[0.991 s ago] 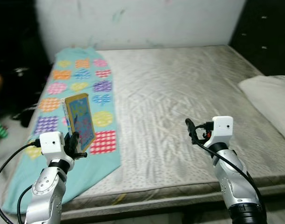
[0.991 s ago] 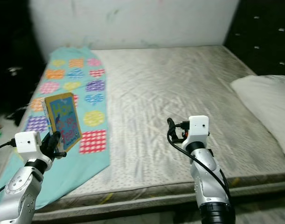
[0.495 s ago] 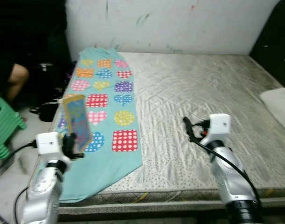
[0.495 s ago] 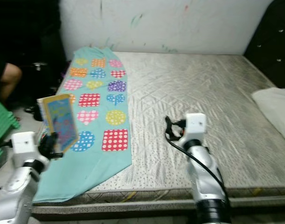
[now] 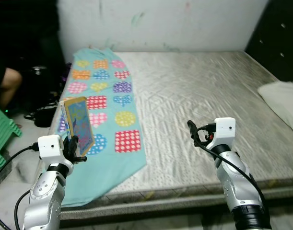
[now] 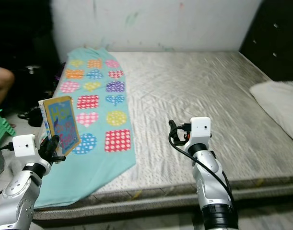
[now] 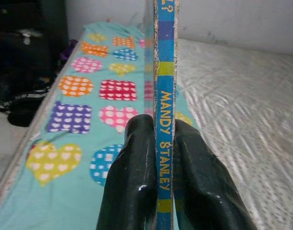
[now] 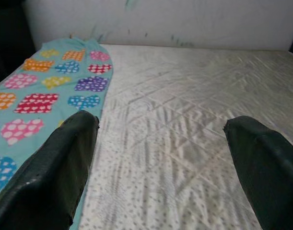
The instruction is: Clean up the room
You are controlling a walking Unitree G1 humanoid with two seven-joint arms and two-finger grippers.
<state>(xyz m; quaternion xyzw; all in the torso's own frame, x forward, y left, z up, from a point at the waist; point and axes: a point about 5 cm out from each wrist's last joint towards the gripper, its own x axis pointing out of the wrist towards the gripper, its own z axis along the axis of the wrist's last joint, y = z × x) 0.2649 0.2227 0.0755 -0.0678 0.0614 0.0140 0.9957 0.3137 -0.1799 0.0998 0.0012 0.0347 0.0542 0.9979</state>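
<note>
View swung back rightward, left fingers (image 7: 136, 177) clamping upright book (image 5: 78, 125), right fingers (image 8: 55, 167) spread — grey mattress (image 5: 204, 96), teal blanket (image 5: 108, 110).

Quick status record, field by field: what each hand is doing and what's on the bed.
left hand: shut on the book, held upright, spine toward the wrist camera
right hand: open, nothing held, over the mattress
blanket: teal with coloured hearts and squares, spread along the mattress's left side
pillow: white, at right edge
</note>
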